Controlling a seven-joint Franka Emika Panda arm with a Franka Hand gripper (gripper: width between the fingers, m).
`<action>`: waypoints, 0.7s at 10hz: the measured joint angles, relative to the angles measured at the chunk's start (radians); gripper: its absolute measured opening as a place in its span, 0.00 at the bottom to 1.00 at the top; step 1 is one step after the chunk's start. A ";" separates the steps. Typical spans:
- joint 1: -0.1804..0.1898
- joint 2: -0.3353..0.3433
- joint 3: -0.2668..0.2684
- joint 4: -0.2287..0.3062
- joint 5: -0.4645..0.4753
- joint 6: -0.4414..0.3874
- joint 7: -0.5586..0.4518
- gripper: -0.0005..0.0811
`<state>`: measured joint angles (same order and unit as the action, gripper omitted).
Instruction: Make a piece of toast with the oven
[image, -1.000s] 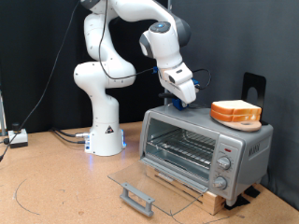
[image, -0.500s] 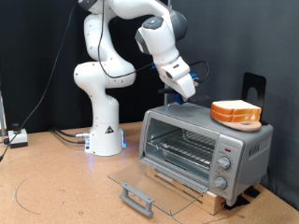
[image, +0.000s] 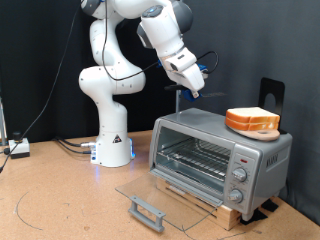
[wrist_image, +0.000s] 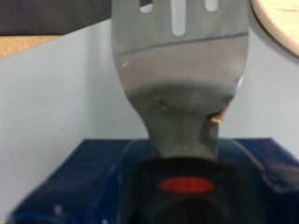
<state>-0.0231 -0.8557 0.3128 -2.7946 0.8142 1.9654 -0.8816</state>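
Note:
The silver oven (image: 258, 158) stands at the exterior view's right. Its glass door (image: 165, 193) lies open and flat, with the grey bar handle (image: 147, 210) at the front, and the wire rack (image: 192, 158) inside is bare. The bread (image: 252, 121), pale tan with an orange-brown crust, lies on the oven's roof; the edge of the wooden board under it shows in the wrist view (wrist_image: 280, 19). My gripper (image: 191, 83) hangs in the air above the roof, up and to the left of the bread. It is shut on a grey slotted spatula (wrist_image: 182, 65), held between blue fingers (wrist_image: 84, 182).
The arm's white base (image: 112, 140) stands to the left of the oven on the brown table. A black stand (image: 272, 92) rises behind the oven. Cables (image: 70, 145) and a small box (image: 18, 147) lie at the far left.
My gripper has risen, from just above the oven's roof to well above it. The bread and the oven have not moved.

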 joint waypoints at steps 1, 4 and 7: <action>-0.002 -0.001 0.002 -0.007 0.026 0.061 0.000 0.49; -0.072 -0.022 -0.027 -0.029 0.043 0.193 0.000 0.49; -0.178 -0.024 -0.070 -0.027 -0.050 0.189 0.003 0.49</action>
<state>-0.2009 -0.8801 0.2425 -2.8220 0.7644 2.1544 -0.8790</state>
